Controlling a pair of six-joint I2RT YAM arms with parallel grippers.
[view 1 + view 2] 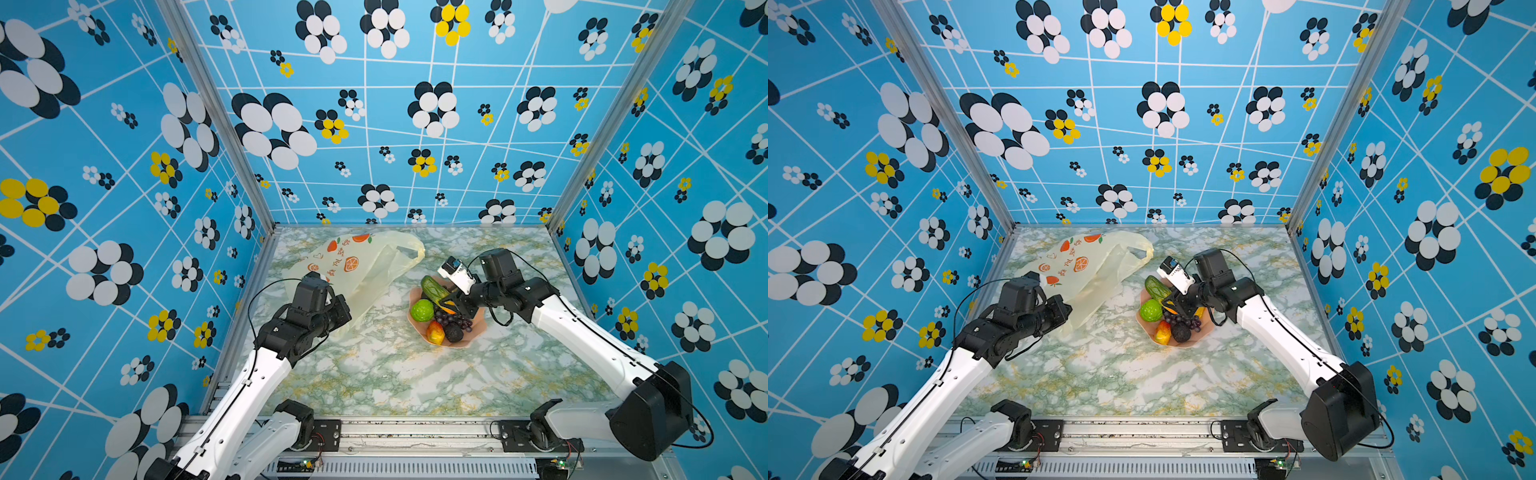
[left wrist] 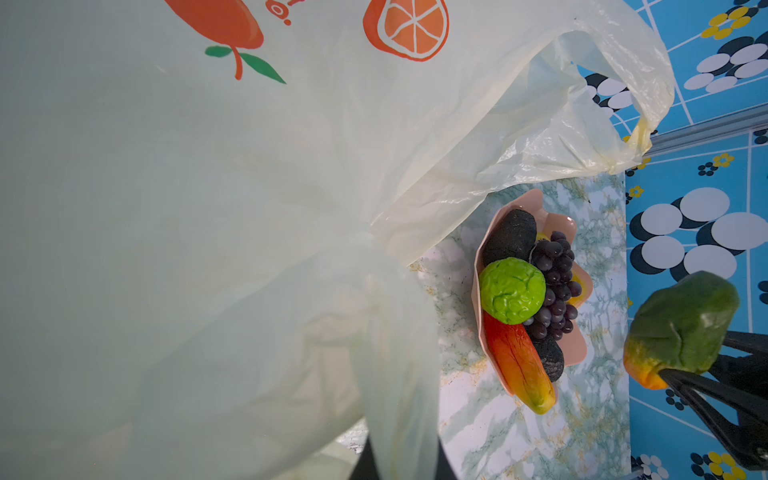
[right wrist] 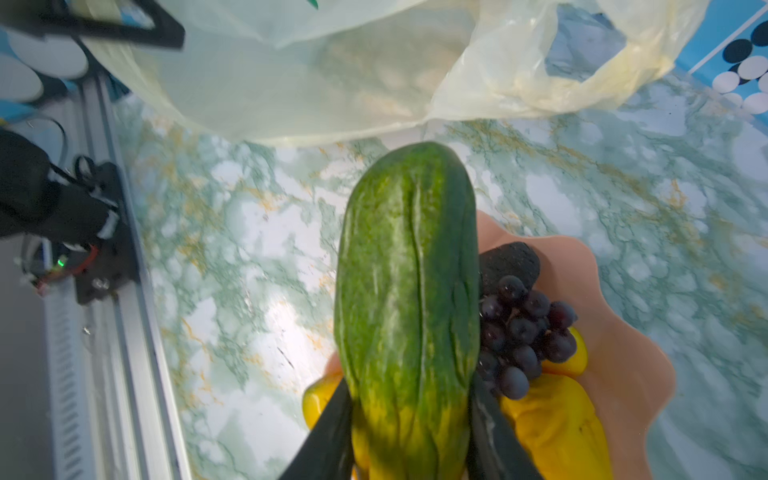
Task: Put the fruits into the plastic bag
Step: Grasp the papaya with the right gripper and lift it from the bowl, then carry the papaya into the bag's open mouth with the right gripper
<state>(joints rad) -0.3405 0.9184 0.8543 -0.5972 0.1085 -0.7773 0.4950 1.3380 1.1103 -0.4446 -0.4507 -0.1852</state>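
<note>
Green-orange toy mango (image 3: 407, 291): you're at the transfer step. It hangs over the bag-side rim of the pink scalloped bowl (image 3: 631, 332), with the right jaws clamped on its orange end. Long axis runs bowl-to-bag, green tip leading. Left jaws are pinched shut on the thin pale-yellow plastic bag (image 1: 365, 266), which lies on the desk (image 1: 395, 374) just beside the bowl. Next, I'd say: carry it tip-first into the bag mouth. The mouth looks slack, so lift it open.
</note>
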